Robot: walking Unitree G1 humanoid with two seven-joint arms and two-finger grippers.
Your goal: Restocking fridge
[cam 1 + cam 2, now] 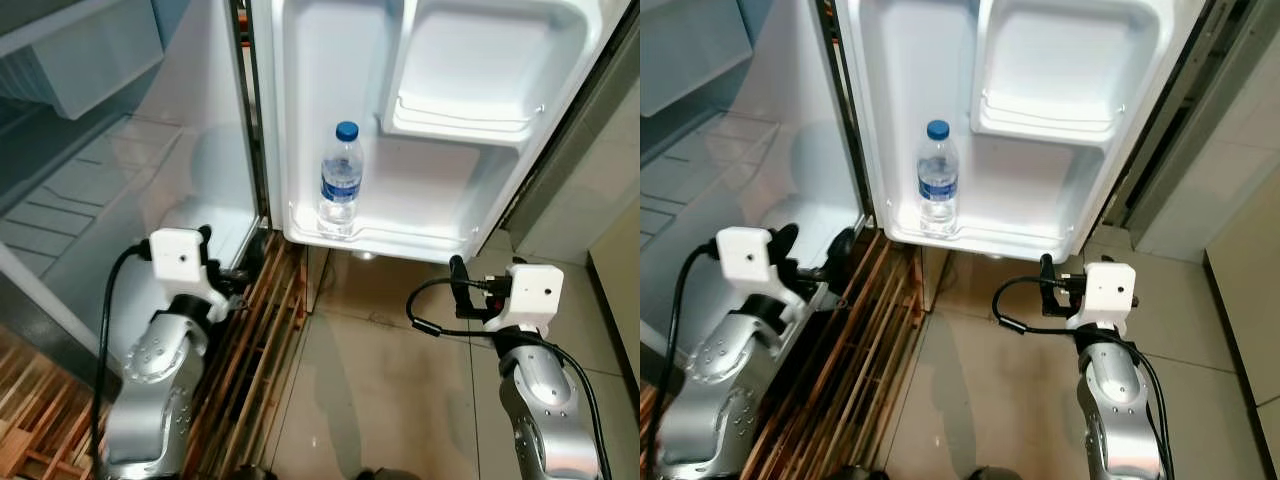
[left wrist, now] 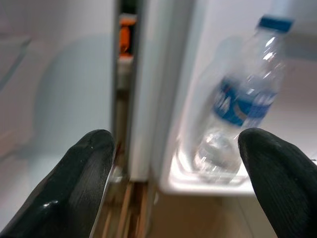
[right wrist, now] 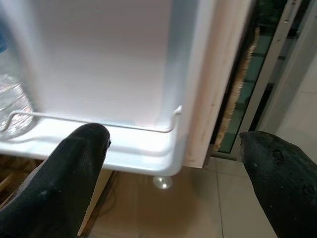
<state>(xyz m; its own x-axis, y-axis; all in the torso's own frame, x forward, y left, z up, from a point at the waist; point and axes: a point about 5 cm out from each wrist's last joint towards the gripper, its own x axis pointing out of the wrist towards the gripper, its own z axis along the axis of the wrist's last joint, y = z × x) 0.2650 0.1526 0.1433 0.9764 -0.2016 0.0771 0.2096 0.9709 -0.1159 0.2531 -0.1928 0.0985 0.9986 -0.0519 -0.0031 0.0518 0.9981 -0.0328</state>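
A clear water bottle (image 1: 341, 180) with a blue cap and blue label stands upright at the left end of the bottom shelf (image 1: 420, 241) of the open fridge door. My left gripper (image 1: 228, 262) is low by the fridge's bottom corner, left of and below the bottle. It is open with nothing between its fingers (image 2: 84, 168), and the bottle (image 2: 237, 114) lies ahead of it. My right gripper (image 1: 470, 285) hangs below the door's right end, open and empty, its fingers (image 3: 74, 163) pointing at the shelf's wire rail (image 3: 94, 121).
An empty white bin (image 1: 470, 110) sits higher in the door. The fridge's interior with a wire shelf is to the left. A wooden slatted pallet (image 1: 260, 340) lies under the fridge. Tiled floor (image 1: 400, 380) stretches below the door, with a wall (image 1: 600, 170) at the right.
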